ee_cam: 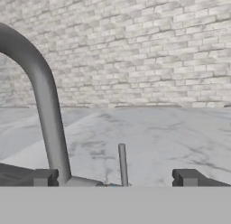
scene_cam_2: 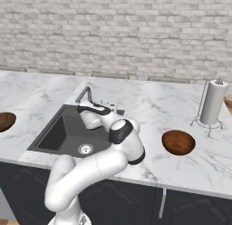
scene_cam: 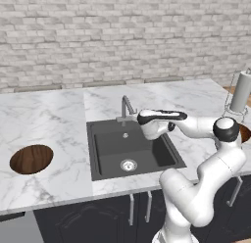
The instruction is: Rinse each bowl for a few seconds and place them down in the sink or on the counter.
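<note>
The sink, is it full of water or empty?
Empty: the sink shows its bare dark floor and steel drain; no bowl inside.

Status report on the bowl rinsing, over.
Claw open, empty, at the faucet over the sink. Both bowls untouched on the counter: left bowl, right bowl. Nothing blocking.

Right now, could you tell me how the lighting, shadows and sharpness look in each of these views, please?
Left base view: flat, even light, no glare on the counter; sink uniformly dark. Right base view: no visible shadow beside the right bowl. Hand view: faucet close and soft-edged, brick wall slightly blurred.
</note>
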Tool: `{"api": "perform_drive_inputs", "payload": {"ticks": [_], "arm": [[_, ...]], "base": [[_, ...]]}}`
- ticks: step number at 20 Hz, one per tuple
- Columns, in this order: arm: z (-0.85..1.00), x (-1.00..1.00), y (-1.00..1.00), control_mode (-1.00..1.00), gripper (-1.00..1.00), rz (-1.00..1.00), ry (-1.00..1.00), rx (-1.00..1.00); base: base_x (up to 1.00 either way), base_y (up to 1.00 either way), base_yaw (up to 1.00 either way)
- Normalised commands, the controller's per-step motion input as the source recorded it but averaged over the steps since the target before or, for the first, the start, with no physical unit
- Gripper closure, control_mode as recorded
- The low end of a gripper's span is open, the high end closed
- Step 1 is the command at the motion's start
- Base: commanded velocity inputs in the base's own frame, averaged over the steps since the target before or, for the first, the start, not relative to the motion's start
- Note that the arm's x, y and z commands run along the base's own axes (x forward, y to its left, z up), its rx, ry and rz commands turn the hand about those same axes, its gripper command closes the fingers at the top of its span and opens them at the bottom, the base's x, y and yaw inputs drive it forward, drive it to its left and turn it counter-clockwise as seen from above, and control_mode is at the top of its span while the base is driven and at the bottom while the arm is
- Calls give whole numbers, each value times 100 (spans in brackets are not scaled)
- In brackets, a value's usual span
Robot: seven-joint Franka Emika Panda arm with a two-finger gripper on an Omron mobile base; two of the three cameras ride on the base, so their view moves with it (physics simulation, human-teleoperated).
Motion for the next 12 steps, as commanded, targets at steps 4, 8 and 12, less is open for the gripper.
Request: {"api": "perform_drive_inputs", "payload": {"ticks": [4, 8, 12], "arm": [[-1, 35, -2, -100, -100, 0, 0, 1], [-4, 28, 0, -100, -100, 0, 0, 0], [-7, 23, 0, -100, -100, 0, 0, 0]], "base": [[0, 0, 0], [0, 0, 0], [0, 0, 0]]}}
